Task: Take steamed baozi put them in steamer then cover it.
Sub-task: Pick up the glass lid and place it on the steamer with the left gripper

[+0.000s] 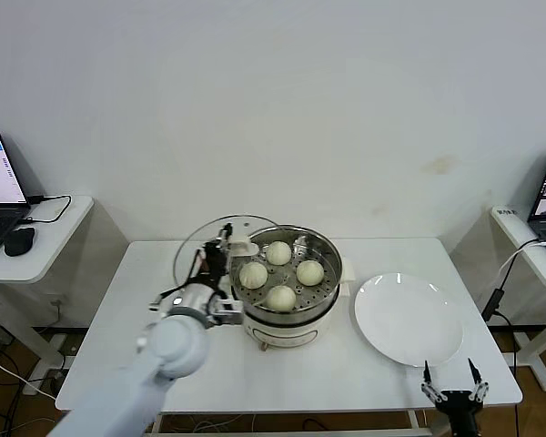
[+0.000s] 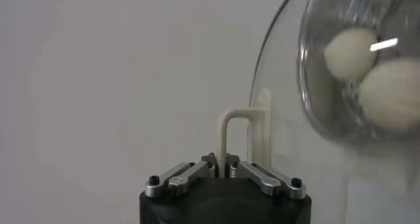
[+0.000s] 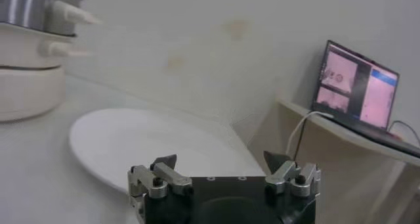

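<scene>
Left hand (image 1: 226,246) grips the cover (image 1: 209,246) beside the steamer (image 1: 291,300).

We get bright, even, soft light; a glint on the steamer (image 1: 291,273) rim, and both wrist views blur up close.

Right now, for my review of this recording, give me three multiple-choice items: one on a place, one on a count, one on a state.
1. Where is the plate?
A. right of the steamer
B. left of it
C. under it

2. How many baozi lie in the steamer?
A. two
B. three
C. four

3. What is the left gripper doing?
A. open over the plate
B. shut on the cover handle
C. holding a bun

Answers: 1 A, the plate lies on the robot's right. 2 C, four buns sit on the tray. 3 B, its fingers clamp the handle; the right gripper waits open.
</scene>
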